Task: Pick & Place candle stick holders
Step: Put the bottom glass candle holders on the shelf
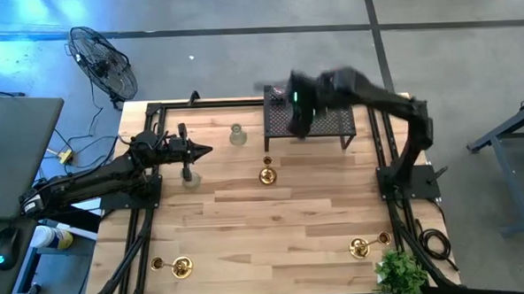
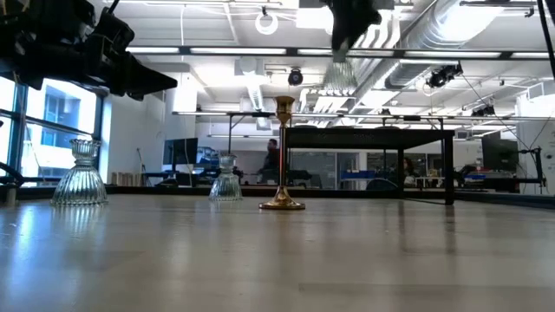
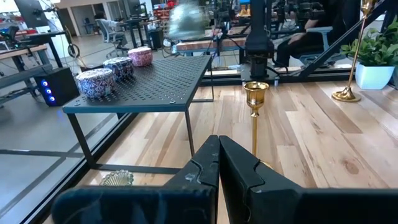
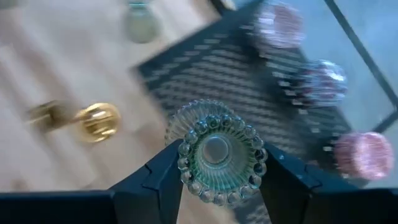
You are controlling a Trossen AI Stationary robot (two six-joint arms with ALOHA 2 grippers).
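Right claw [image 4: 216, 180] pinching pale-green glass holder [image 4: 216, 160], upright, directly above black rack [image 1: 310, 120] at far right; left claw [image 1: 202, 150] pressed together, farther off.

Pale-green ribbed glass holder [image 4: 216, 154]; black perforated rack [image 3: 149, 81].

A ribbed pale-green glass holder [image 4: 217, 158] hangs above the rack, clear of it. Three squat cups [image 3: 115, 70], pink and purplish, stand in a row along one rack edge. Two clear glass holders [image 2: 80, 175] stand upright near the table's far-left corner. A brass stick [image 2: 283, 156] stands mid-table; two more [image 1: 180, 268] stand along the near edge.
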